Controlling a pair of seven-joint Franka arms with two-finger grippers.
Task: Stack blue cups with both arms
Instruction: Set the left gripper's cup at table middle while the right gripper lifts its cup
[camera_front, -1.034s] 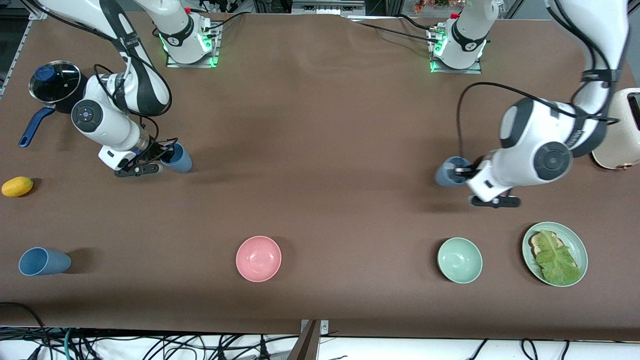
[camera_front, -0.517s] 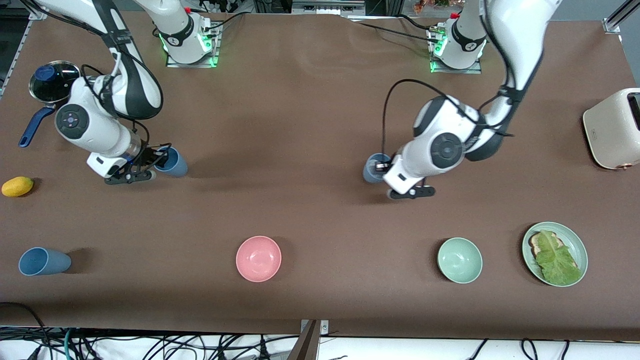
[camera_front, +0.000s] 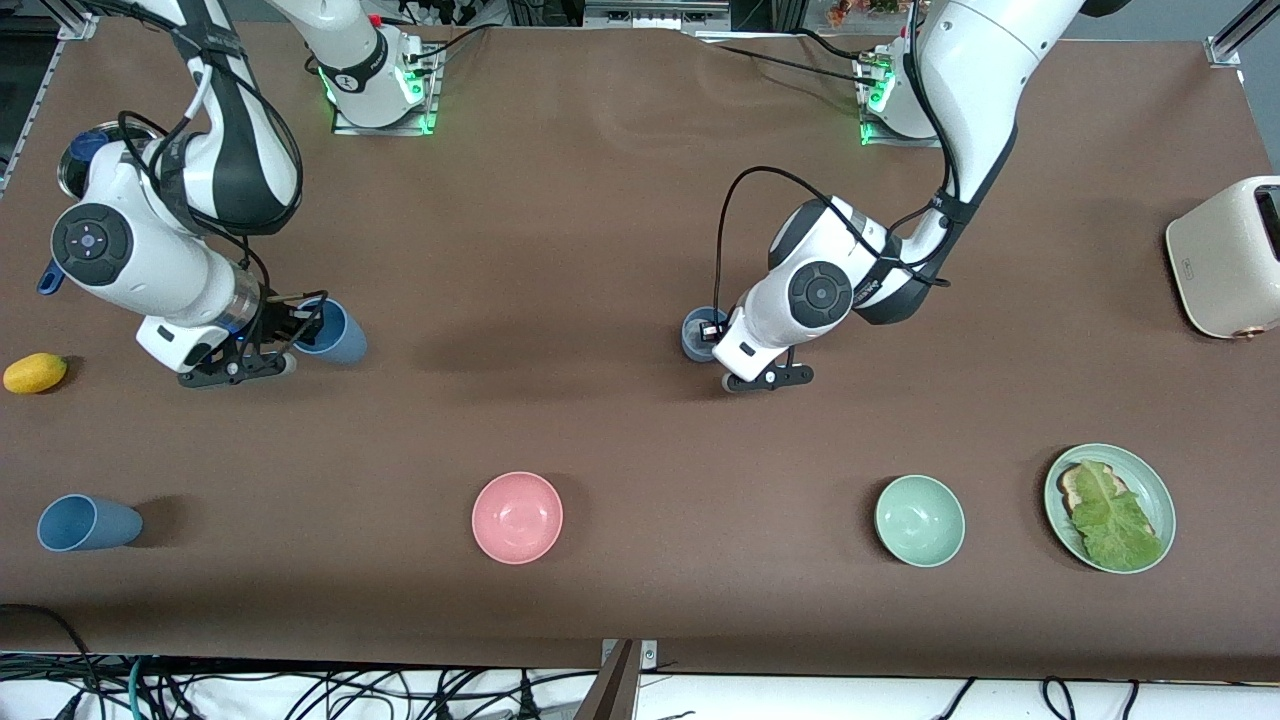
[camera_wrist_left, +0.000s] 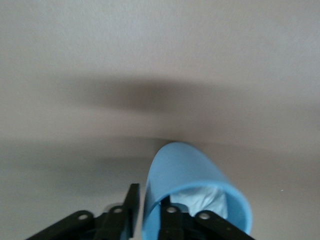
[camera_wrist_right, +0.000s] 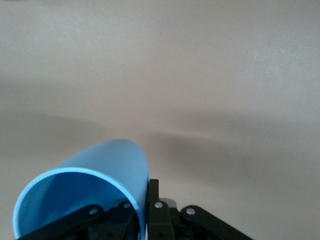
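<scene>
My right gripper (camera_front: 300, 326) is shut on the rim wall of a mid-blue cup (camera_front: 335, 333) and holds it tilted over the table toward the right arm's end. In the right wrist view, the gripper (camera_wrist_right: 142, 197) pinches the cup (camera_wrist_right: 85, 190) with one finger inside. My left gripper (camera_front: 712, 335) is opening on the wall of a greyer blue cup (camera_front: 695, 330) over the table's middle. In the left wrist view, the gripper's fingers are apart, one inside this cup (camera_wrist_left: 190, 175), whose inside is whitish. A third blue cup (camera_front: 85, 523) stands upright near the front edge.
A pink bowl (camera_front: 517, 517), a pale green bowl (camera_front: 919, 520) and a green plate with toast and lettuce (camera_front: 1150, 485) stand along the near side. A cream toaster (camera_front: 1225, 257) is at the left arm's end. A yellow fruit (camera_front: 35, 372) is at the right arm's end.
My left arm has carried the greyer blue cup from near the toaster toward the table's middle. My right arm has shifted slightly toward its own end with its cup.
</scene>
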